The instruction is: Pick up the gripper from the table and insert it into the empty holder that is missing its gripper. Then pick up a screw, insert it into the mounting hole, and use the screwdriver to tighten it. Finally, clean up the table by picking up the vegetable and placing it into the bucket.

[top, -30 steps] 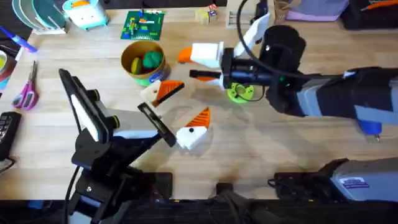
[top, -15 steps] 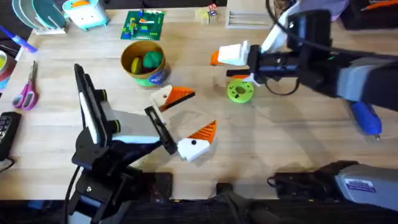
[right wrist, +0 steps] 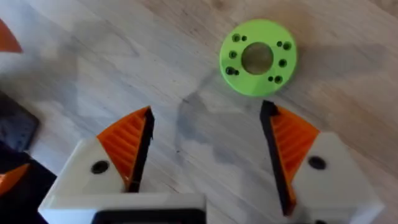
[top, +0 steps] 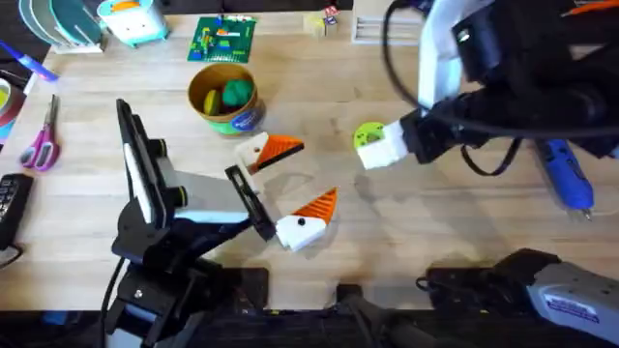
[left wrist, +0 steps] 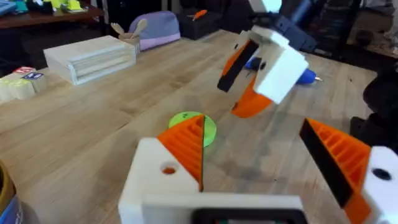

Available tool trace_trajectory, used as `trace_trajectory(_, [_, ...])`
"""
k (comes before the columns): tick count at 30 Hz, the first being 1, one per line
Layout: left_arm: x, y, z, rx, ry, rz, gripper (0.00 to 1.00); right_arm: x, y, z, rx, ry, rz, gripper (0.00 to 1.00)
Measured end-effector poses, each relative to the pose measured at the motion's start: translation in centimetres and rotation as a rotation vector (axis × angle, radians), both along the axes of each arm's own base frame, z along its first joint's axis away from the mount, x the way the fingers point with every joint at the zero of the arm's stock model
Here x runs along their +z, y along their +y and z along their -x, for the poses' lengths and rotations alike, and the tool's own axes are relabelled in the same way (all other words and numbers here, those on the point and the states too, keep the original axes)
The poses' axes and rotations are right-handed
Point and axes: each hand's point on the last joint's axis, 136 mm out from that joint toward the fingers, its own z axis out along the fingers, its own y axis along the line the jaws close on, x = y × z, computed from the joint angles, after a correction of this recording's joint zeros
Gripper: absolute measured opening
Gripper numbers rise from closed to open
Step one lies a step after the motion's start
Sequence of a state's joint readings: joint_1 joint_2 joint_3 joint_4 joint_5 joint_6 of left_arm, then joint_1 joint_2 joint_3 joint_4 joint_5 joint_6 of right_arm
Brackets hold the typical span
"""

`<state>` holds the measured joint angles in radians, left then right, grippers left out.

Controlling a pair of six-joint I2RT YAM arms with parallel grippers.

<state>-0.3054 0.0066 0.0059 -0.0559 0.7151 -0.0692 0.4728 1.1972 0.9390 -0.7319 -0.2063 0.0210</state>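
My left gripper (top: 302, 176) rests open low over the table (top: 435, 232), both white finger blocks carrying orange ribbed tips (left wrist: 186, 146). My right gripper (top: 379, 147) points down, open, just above a lime-green disc (right wrist: 258, 57) that lies beyond its orange pads (right wrist: 127, 146). The left wrist view shows that right gripper (left wrist: 255, 74) hanging over the disc (left wrist: 193, 124). The blue screwdriver (top: 568, 182) lies at the right. The bucket (top: 242, 118) stands at the back left with a green vegetable (top: 235, 92) inside. The loose gripper, the empty holder and the screw are out of view.
Pink-handled scissors (top: 41, 140) lie at the left edge. A green brick board (top: 222, 39) and a pale wooden box (left wrist: 93, 56) sit along the far side. Bare wood lies between the two arms.
The right arm rose, and its gripper turned from pointing sideways to pointing down over the green disc. The left arm held still in the last half second.
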Motion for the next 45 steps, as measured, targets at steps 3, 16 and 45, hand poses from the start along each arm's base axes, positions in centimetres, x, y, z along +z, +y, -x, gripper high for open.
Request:
trace_trajectory(3, [0.0, 0.0, 0.0, 0.0, 0.0, 0.0, 0.991, -1.5, 0.1, 0.5, 0.068, -0.012, 0.115, 0.993])
trace_trajectory(16, [0.0, 0.0, 0.0, 0.0, 0.0, 0.0, 0.991, -5.1, 1.6, -2.4, 0.127, -0.066, 0.243, 0.672])
trace_trajectory(45, [0.0, 0.0, 0.0, 0.0, 0.0, 0.0, 0.991, -8.5, 1.9, -3.1, 0.132, -0.009, 0.288, 0.337])
